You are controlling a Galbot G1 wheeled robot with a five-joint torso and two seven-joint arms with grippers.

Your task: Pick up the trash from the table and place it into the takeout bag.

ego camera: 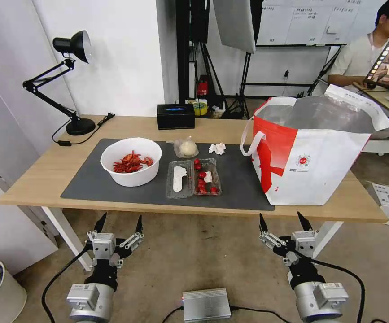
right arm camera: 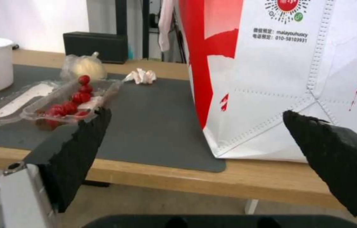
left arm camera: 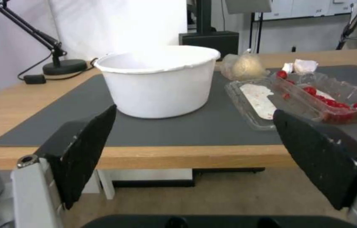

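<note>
- Left pincer and right pincer hang apart, in front of the desk edge.
- Bowl, tray, bun, what looks like tissue lie beside the bag.

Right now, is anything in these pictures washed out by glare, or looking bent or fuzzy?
Head view: the table edges splay outward, a wide-lens effect; the takeout bag foil lining gleams softly. Left wrist view: the wall behind the white bowl is blown out white and the bowl's rim nearly melts into it. Right wrist view: the black fingertips look soft up close, while the bag's print stays readable.
</note>
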